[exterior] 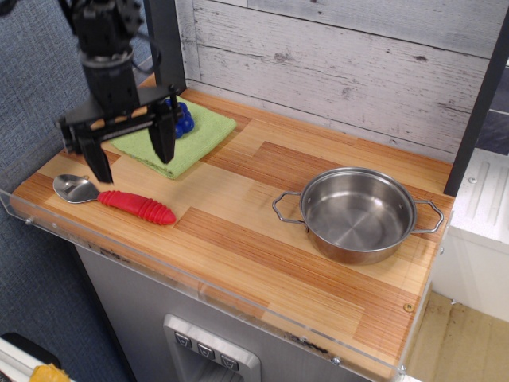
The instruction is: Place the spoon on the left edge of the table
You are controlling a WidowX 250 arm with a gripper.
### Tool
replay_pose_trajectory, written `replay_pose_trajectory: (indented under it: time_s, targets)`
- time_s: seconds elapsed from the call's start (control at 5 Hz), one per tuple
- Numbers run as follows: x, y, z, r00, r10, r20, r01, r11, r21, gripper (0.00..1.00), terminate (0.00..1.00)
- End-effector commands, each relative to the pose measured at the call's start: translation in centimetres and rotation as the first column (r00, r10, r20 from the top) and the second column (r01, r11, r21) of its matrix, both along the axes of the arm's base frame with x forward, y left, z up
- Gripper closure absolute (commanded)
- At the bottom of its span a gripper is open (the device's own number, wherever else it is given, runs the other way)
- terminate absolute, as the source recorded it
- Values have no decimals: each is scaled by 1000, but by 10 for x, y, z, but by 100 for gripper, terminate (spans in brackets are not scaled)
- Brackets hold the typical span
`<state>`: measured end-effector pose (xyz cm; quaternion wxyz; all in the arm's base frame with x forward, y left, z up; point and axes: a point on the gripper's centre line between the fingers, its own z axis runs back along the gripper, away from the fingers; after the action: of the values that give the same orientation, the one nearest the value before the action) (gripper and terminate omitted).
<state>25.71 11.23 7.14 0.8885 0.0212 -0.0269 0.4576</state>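
The spoon [119, 200], with a red ribbed handle and a silver bowl, lies flat on the wooden table [262, 231] near its front left corner, the bowl pointing left. My gripper [132, 161] hangs above the spoon, apart from it, with its two black fingers spread wide and nothing between them.
A green cloth [176, 137] with a blue bumpy ball [183, 118] on it lies at the back left, partly behind my gripper. A steel two-handled pan [357, 213] stands at the right. A clear acrylic rim [207, 286] runs along the front edge.
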Motion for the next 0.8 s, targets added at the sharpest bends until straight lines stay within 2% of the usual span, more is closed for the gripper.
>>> replay_pose_trajectory:
  time_s: [0.0, 0.2, 0.4, 0.6]
  targets:
    - [-46, 0, 24, 925, -379, -24, 379, 921, 92, 0, 0]
    - [-74, 6, 28, 847, -532, 24, 528, 845, 83, 0, 0]
    - [-91, 10, 28, 784, -617, 67, 617, 787, 29, 0, 0]
    - [-91, 10, 28, 784, -617, 67, 617, 787, 29, 0, 0]
